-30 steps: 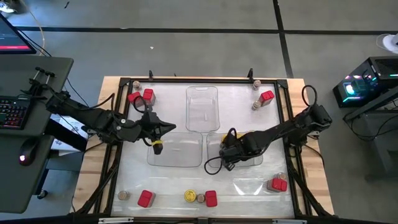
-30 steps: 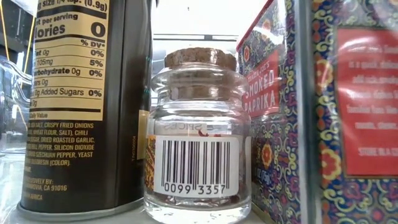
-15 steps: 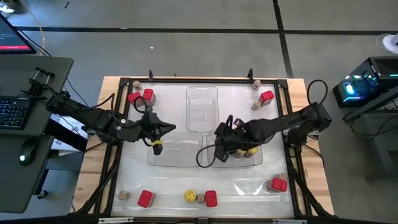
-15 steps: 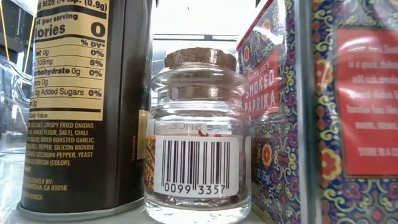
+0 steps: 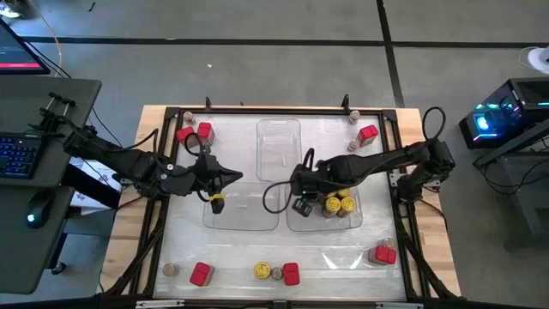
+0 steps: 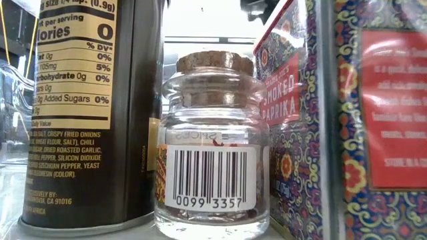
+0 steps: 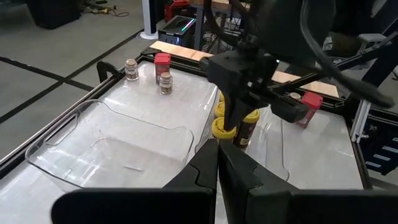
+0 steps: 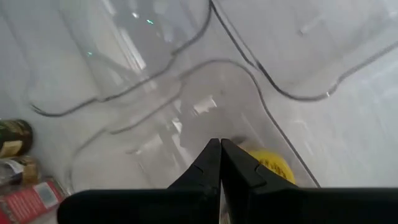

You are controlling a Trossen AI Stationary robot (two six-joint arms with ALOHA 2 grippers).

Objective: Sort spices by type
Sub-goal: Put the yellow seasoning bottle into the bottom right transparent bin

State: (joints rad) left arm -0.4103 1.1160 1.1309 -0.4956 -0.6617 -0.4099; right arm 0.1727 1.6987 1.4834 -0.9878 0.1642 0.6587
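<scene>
My right gripper point(image 5: 299, 202) point(image 8: 219, 147) is shut and empty. It points down over the left edge of the right-hand clear tray point(image 5: 356, 221), just beside yellow-lidded jars point(image 5: 338, 204) point(image 7: 221, 127) that stand on the tray's floor. My left gripper point(image 5: 236, 176) point(image 7: 217, 154) is shut, empty, and hovers over the left clear tray point(image 5: 249, 219). Red boxes point(image 5: 204, 130) point(image 5: 369, 133) point(image 5: 200, 274), cork-topped jars point(image 5: 352, 146) point(image 6: 213, 140) and another yellow-lidded jar point(image 5: 262, 270) stand scattered on the table.
A third clear tray point(image 5: 279, 150) lies at the table's far centre. A small yellow-and-dark item point(image 5: 217, 204) sits under my left arm's end. Close to the low camera stand a dark jar point(image 6: 87, 113) and red paprika boxes point(image 6: 287, 120). A black frame point(image 5: 399, 172) rims the table.
My right arm has swung toward the table's left and far side. Its gripper has shifted from over the right tray's near-left part to that tray's left edge. The yellow-lidded jars in the tray, covered by the arm before, now show beside it.
</scene>
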